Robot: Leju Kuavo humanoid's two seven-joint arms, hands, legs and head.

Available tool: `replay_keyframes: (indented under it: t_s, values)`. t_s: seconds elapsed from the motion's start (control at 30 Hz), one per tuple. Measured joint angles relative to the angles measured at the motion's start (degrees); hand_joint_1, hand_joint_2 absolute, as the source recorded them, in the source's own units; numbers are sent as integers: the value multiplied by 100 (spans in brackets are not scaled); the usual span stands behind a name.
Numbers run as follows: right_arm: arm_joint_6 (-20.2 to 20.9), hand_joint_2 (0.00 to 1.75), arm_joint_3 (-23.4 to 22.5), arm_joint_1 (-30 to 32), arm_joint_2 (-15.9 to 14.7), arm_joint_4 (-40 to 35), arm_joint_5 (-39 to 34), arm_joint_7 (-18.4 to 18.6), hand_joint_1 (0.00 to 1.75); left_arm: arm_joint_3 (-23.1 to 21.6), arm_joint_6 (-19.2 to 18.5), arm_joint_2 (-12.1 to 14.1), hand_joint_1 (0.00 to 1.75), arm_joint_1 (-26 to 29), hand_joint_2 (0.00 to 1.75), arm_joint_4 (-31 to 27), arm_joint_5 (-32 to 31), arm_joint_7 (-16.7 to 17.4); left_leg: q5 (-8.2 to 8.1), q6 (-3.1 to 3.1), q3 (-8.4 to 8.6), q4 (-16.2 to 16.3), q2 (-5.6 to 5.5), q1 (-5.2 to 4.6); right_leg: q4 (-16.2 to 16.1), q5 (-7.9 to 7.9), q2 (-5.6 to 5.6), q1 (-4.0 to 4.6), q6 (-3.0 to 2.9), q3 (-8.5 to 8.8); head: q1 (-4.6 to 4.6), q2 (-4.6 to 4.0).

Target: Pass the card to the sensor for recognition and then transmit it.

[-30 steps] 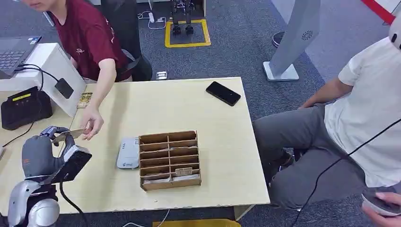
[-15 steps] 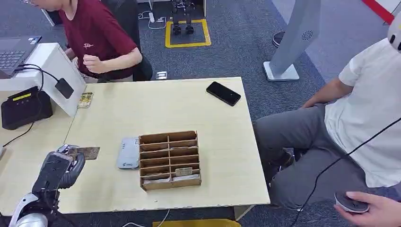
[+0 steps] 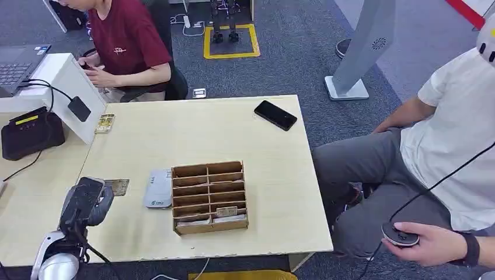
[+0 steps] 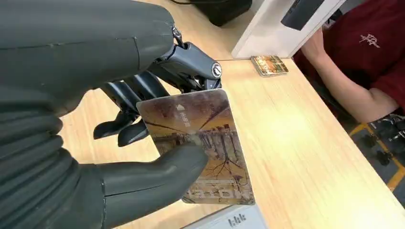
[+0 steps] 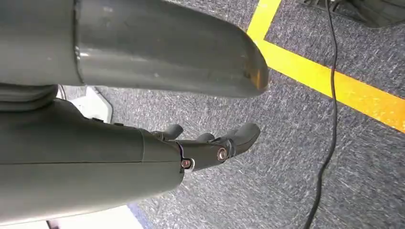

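Observation:
My left hand (image 3: pixel 86 202) hovers over the table's left side and pinches a card (image 3: pixel 118 186) between thumb and fingers. The card points toward the white-grey sensor (image 3: pixel 158 189), stopping a little short of its left edge. In the left wrist view the card (image 4: pixel 200 138) has a brownish picture on its face; the thumb presses on it, the dark fingers (image 4: pixel 125 102) lie behind it, and a corner of the sensor (image 4: pixel 229 220) sits just under it. My right hand (image 5: pixel 210 149) hangs over grey carpet with its fingers loosely extended, holding nothing.
A wooden compartment box (image 3: pixel 209 197) stands right beside the sensor. A black phone (image 3: pixel 275 115) lies at the back right, a card stack (image 3: pixel 105 123) at the back left, next to a black terminal (image 3: pixel 29 133). One person (image 3: pixel 125 41) sits behind the table, another (image 3: pixel 449 134) to its right.
The person in red let go of the card and drew the arm back. My left hand lowered and turned the card.

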Motion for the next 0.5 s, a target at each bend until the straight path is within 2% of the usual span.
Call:
replay_keyframes:
  t_s: [0.5]
  values:
    - [59,0,155,-12,2,24,0,72,0,-7,171,-300,175,-493,175,354,-590,249,0,0,-1,-1,1,0,0,0,1,0,0,-2,-2,0]
